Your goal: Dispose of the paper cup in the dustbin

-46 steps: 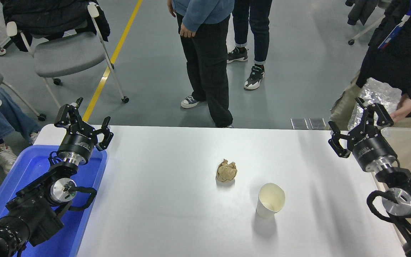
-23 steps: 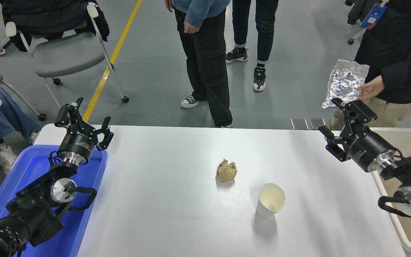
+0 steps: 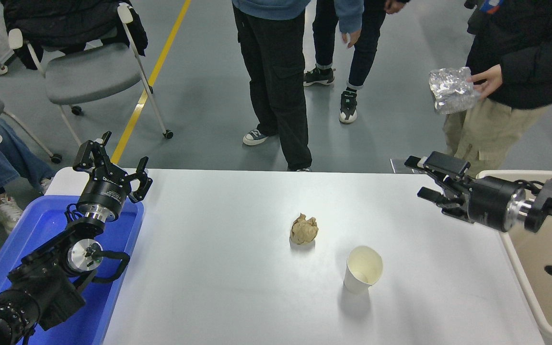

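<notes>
The white paper cup (image 3: 363,269) stands upright on the white table (image 3: 237,287), right of centre and near the front. The beige dustbin (image 3: 539,268) stands off the table's right edge. My right gripper (image 3: 419,178) is open and empty. It reaches in from the right edge, pointing left, above the table's far right part, up and to the right of the cup and well apart from it. My left gripper (image 3: 113,158) is open and parked at the lower left over the blue tray (image 3: 41,230).
A crumpled brown paper ball (image 3: 304,229) lies up and left of the cup. People stand at the far side; one at the top right holds a crumpled foil bag (image 3: 451,88). A grey chair (image 3: 89,72) stands at the back left.
My right arm has swung from pointing away to pointing left and has moved in over the table's right part. The person at the right has lifted the foil bag higher.
</notes>
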`<action>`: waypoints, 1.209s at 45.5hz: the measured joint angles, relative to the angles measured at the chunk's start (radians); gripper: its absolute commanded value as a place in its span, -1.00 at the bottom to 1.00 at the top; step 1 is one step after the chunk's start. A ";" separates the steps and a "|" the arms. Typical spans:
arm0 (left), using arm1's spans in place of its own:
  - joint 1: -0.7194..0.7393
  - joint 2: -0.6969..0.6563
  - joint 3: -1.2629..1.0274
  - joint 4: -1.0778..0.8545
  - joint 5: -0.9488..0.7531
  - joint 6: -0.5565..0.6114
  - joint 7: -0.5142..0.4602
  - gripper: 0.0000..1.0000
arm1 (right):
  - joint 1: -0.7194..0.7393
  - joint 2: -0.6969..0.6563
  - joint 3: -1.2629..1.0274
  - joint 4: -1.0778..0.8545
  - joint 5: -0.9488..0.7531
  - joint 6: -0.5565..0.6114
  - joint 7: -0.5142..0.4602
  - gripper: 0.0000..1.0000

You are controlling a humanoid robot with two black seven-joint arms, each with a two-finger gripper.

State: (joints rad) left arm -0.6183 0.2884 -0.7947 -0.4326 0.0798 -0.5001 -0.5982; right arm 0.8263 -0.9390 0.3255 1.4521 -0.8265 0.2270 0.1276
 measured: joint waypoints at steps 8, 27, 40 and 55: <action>0.000 0.000 0.000 0.000 0.000 0.000 0.000 1.00 | 0.141 0.017 -0.201 -0.005 -0.100 -0.001 -0.003 0.96; 0.000 0.000 0.000 0.000 0.000 0.000 0.000 1.00 | 0.316 0.152 -0.515 -0.117 -0.282 -0.005 0.004 0.98; 0.000 0.000 0.000 0.000 0.000 0.000 0.000 1.00 | 0.343 0.241 -0.607 -0.156 -0.341 -0.006 0.042 0.98; 0.000 0.000 0.000 0.000 0.000 0.000 0.000 1.00 | 0.344 0.324 -0.665 -0.231 -0.395 -0.014 0.082 0.98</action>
State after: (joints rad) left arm -0.6182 0.2884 -0.7948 -0.4325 0.0798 -0.5001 -0.5983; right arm 1.1703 -0.6147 -0.3395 1.2206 -1.2216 0.2125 0.2101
